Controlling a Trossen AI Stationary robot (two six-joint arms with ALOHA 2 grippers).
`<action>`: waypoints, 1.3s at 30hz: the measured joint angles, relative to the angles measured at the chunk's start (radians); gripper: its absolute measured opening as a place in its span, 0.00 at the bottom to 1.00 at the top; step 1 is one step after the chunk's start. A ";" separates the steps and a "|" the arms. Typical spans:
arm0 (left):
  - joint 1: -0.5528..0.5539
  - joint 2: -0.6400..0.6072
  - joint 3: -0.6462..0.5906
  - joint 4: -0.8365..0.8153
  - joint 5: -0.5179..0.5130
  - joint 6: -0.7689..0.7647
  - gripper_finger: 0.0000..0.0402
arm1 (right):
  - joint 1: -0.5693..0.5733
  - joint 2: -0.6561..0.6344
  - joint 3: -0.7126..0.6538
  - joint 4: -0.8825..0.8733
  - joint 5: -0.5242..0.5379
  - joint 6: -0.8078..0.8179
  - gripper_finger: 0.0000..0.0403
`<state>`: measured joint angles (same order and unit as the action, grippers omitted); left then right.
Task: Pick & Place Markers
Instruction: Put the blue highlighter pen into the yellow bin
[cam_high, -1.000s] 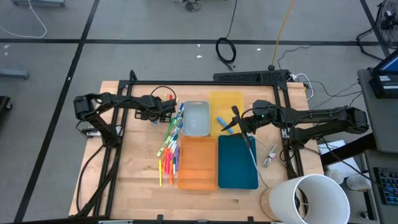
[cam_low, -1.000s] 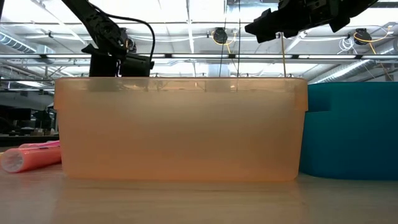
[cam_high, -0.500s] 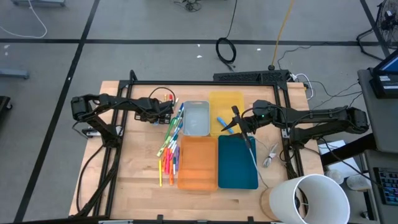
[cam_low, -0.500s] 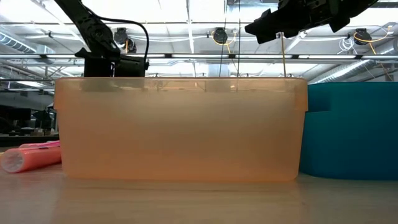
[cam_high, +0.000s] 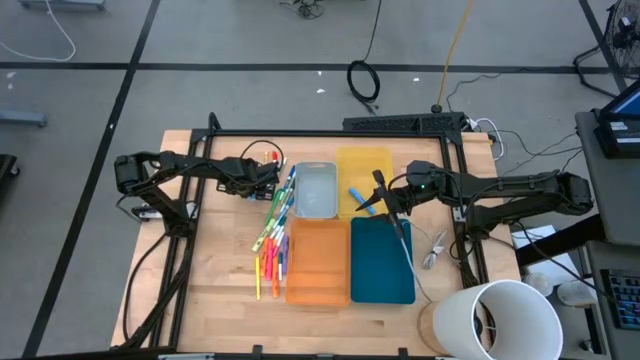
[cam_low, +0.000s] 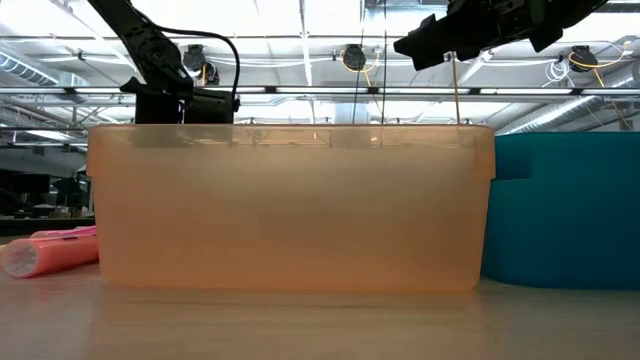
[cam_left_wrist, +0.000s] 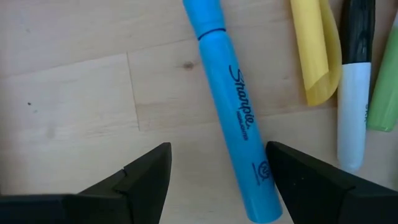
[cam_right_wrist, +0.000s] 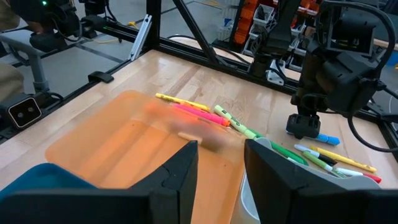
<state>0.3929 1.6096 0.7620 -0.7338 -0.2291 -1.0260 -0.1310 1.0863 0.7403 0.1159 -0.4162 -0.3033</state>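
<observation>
Looking straight down, the markers (cam_high: 273, 225) lie in a loose row on the wooden surface (cam_high: 215, 270) just left of the grey tray (cam_high: 316, 190) and orange tray (cam_high: 317, 262), with the left gripper (cam_high: 272, 180) at the row's far end and the right gripper (cam_high: 384, 205) over the yellow tray (cam_high: 363, 168) and teal tray (cam_high: 381, 262). From the left wrist, that gripper's fingers (cam_left_wrist: 146, 174) stand apart astride a blue marker (cam_left_wrist: 233, 112) lying on the wood. From the right wrist, its fingers (cam_right_wrist: 180, 168) are parted with nothing between them, above the orange tray.
</observation>
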 joint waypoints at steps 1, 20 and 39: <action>0.000 0.000 0.000 0.000 0.002 0.000 0.68 | 0.000 0.000 0.000 0.000 0.000 0.000 0.29; -0.002 0.003 -0.001 0.041 0.020 0.075 0.17 | 0.000 0.000 0.000 0.000 0.000 0.000 0.29; -0.109 -0.258 -0.005 -0.025 -0.122 0.371 0.17 | 0.000 0.000 0.000 0.000 0.000 0.000 0.29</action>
<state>0.2842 1.3516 0.7574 -0.7592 -0.3510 -0.6554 -0.1310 1.0863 0.7403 0.1159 -0.4160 -0.3029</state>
